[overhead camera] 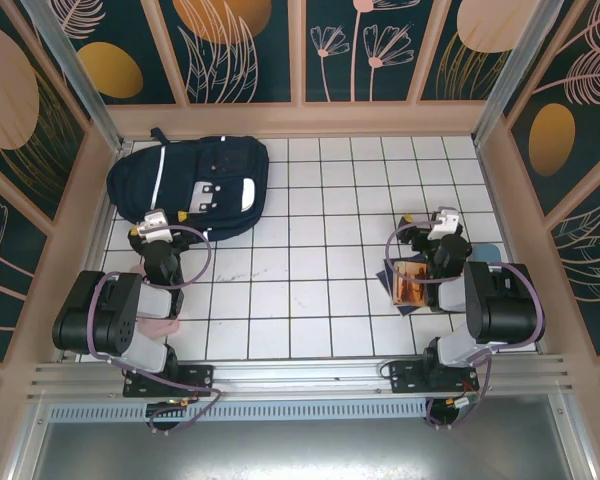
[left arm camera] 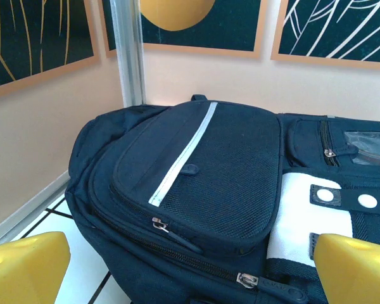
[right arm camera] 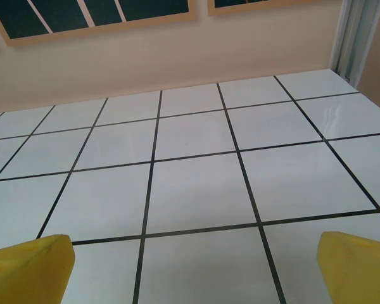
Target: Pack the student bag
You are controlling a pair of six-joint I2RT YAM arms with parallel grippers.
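Left pincer [overhead camera: 158,222], spread, sits at the student bag [overhead camera: 190,185]'s lower edge, upper left from above; right pincer [overhead camera: 445,222], spread too, hangs at right over the table [overhead camera: 310,290]. Left wrist: bag lies just ahead between yellow fingertips [left arm camera: 25,269]. Right wrist: white tiles [right arm camera: 196,190] ahead.

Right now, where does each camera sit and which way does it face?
Top external: above, behind the arms, looking down at the table; left gripper, right gripper show.
Left wrist: on left arm, facing the student bag; its yellow fingertips show.
Right wrist: on right arm, facing bare tiles; yellow fingertips show.
Shared: top and left wrist: the bag.
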